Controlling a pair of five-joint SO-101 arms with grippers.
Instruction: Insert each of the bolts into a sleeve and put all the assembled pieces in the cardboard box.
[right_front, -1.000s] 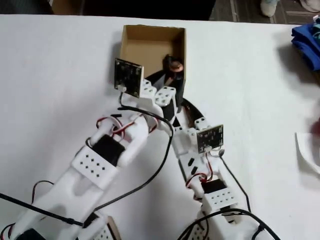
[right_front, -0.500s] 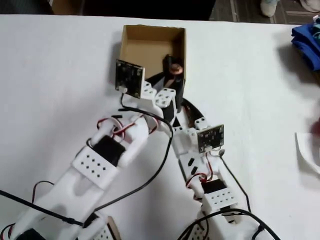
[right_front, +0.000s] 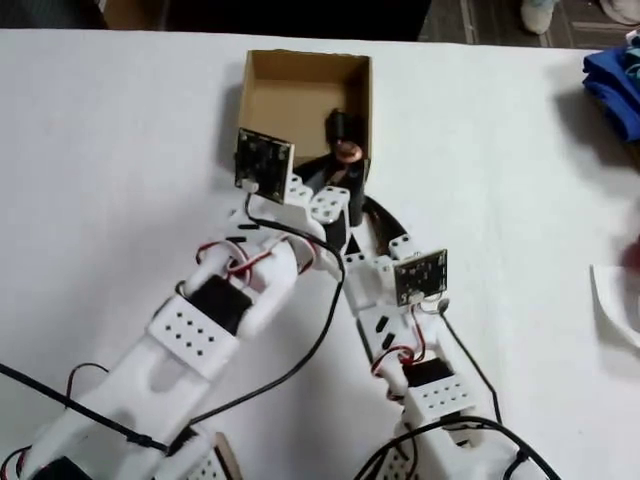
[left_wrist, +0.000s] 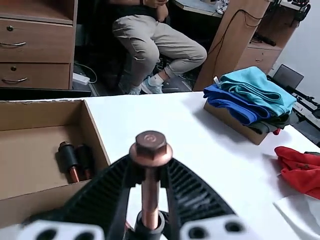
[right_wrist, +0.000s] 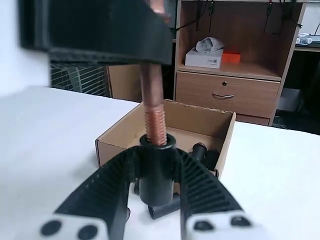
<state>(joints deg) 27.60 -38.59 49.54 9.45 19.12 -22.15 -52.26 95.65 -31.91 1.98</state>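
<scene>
Your left gripper (left_wrist: 150, 170) clamps the copper bolt (left_wrist: 151, 146), its threaded end in the black sleeve (right_wrist: 158, 176) that your right gripper (right_wrist: 157, 157) pinches, near the cardboard box (right_wrist: 114, 149).

We see the white plastic left arm (right_front: 205, 325) stretched diagonally fwd from the near left, wrist pitched down. Its black ribbed-finger left gripper (left_wrist: 149, 170) is clamped on a copper hex-head bolt (left_wrist: 151, 145), held upright. The white plastic right arm (right_front: 425, 380) sits closer in w/ shorter reach, wrist angled twd the left one. Its black ribbed-finger right gripper (right_wrist: 157, 162) sits directly below the left gripper, fingers closed round a black cylindrical sleeve (right_wrist: 158, 185).
</scene>
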